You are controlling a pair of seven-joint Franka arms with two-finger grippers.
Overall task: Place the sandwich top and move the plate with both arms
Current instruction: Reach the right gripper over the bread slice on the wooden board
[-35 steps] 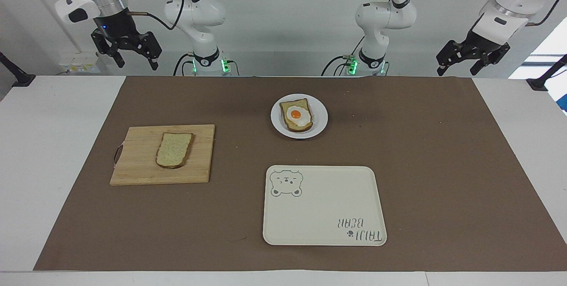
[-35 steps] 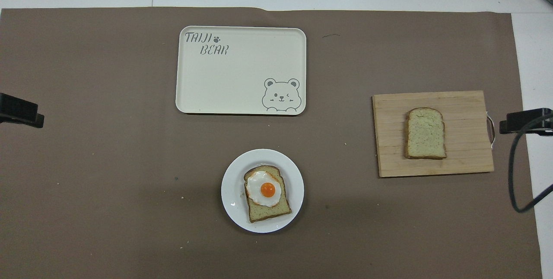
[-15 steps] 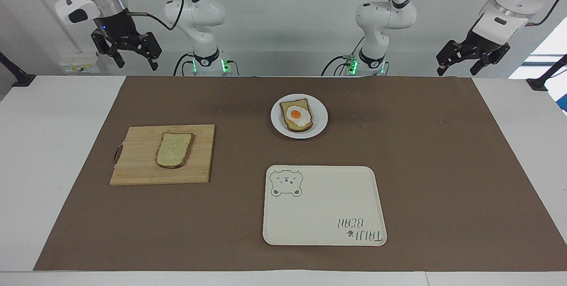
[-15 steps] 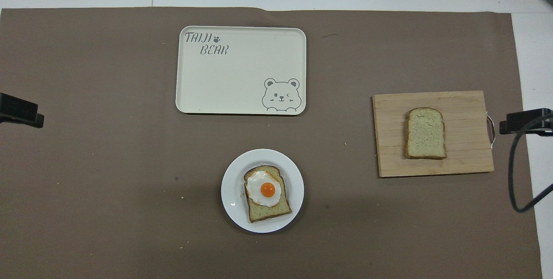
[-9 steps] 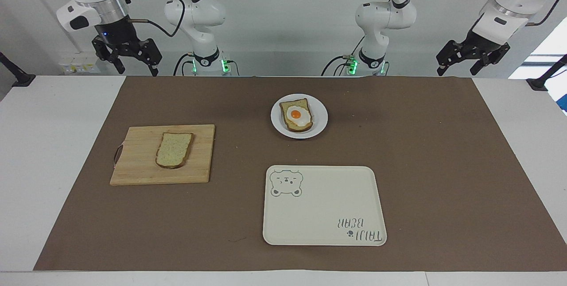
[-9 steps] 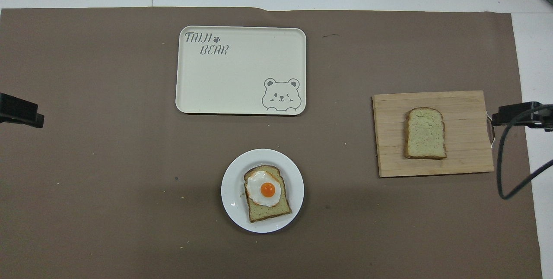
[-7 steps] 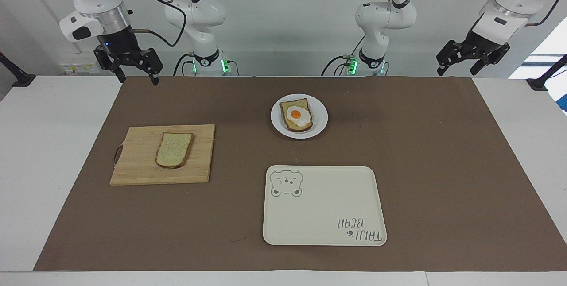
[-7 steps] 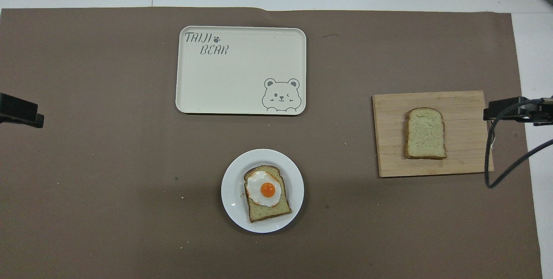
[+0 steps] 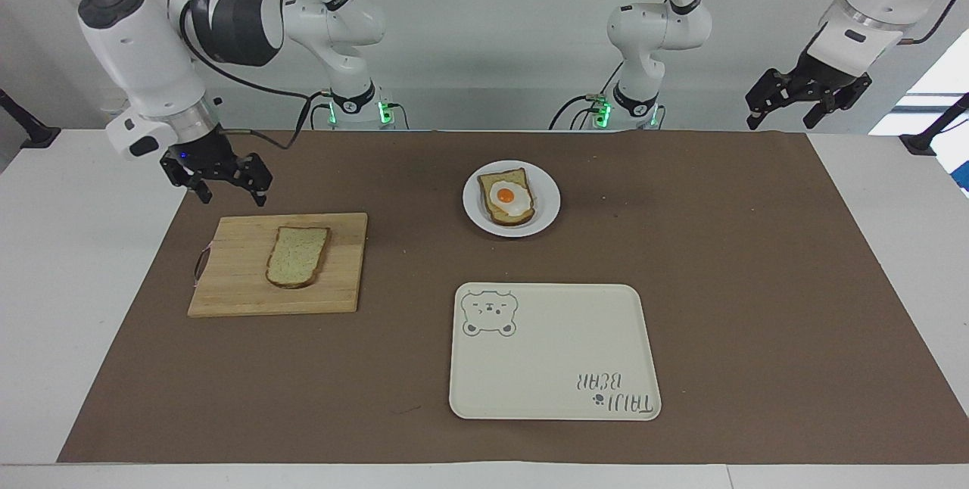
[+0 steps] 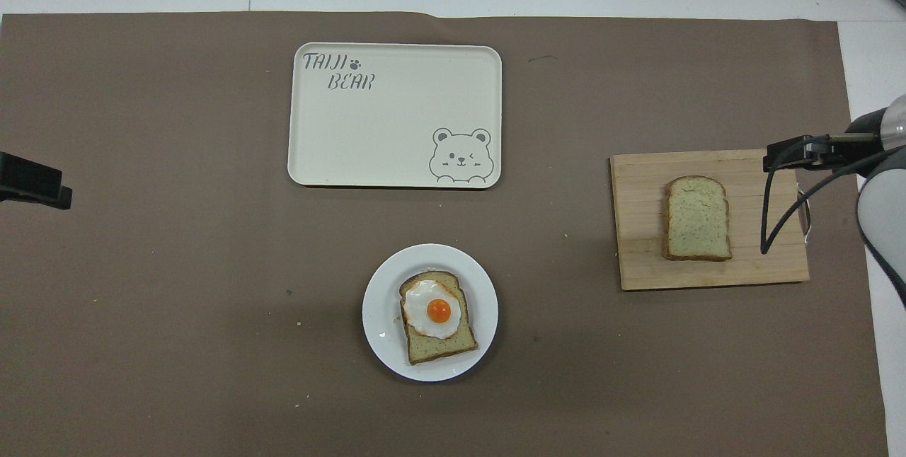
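So, facing view first: the right gripper [image 9: 229, 194] has dropped a lot in the last half sec. It was up by the back wall, and now hangs still well above the table near the robot-side edge of the cutting board [image 9: 278, 264], w/ its fingers apart and pointing down, holding nothing. The sandwich top [image 9: 297, 256] hasn't budged; it lies flat on the board, toward the right arm's end of the bench [image 9: 68, 262]. The plate [image 9: 546, 205] w/ the egg slice [image 9: 507, 197] sits mid-bench, nearer the robots than the bear tray [image 9: 554, 351], which has nothing on it. The left gripper [image 9: 783, 112] waits high at its own end, same pose as before, fingers apart.

Overhead view: the right gripper's tip [image 10: 786, 158] now overlaps the board's [image 10: 710, 273] corner farthest from the robots, having crept in from the side frame by frame. The bread [image 10: 697, 218] is uncovered, well clear of it. The plate [image 10: 379, 315] and tray [image 10: 394, 114] are unchanged.

Meaning, imo: the approach to the pick has begun; no contact yet. The gripper needs to come across over the slice before closing. Placing it on the egg and the two-arm plate move are all still ahead.
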